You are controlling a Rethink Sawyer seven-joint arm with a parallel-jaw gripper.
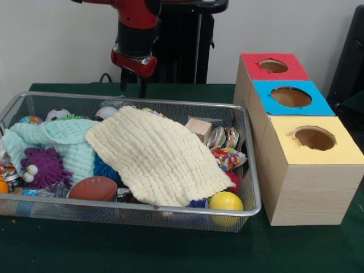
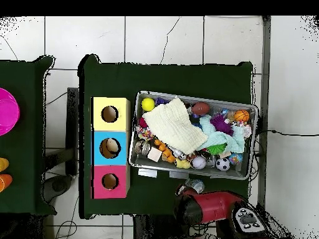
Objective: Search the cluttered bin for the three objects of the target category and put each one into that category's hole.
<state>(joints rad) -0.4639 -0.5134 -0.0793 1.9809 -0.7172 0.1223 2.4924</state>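
A wire mesh bin (image 1: pixel 250 170) on the green table holds a jumble of toys. A cream cloth (image 1: pixel 156 153) lies over its middle and a mint cloth (image 1: pixel 62 139) lies beside it. Around them show a purple spiky toy (image 1: pixel 42 166), a brown football (image 1: pixel 94 188), a yellow ball (image 1: pixel 226 201), a wooden block (image 1: pixel 199 128) and shiny wrappers (image 1: pixel 227 156). My gripper (image 1: pixel 132 86) hangs open and empty just behind the bin's far rim. From above, the gripper (image 2: pixel 194 185) is outside the bin (image 2: pixel 187 98), near a soccer ball (image 2: pixel 222 164).
Three wooden boxes with round holes stand in a row beside the bin: red (image 1: pixel 250 65), blue (image 1: pixel 264 102), yellow (image 1: pixel 284 148). From above, something pale shows inside the blue box's hole (image 2: pixel 110 148). A pink object (image 2: pixel 6 112) lies on a second table.
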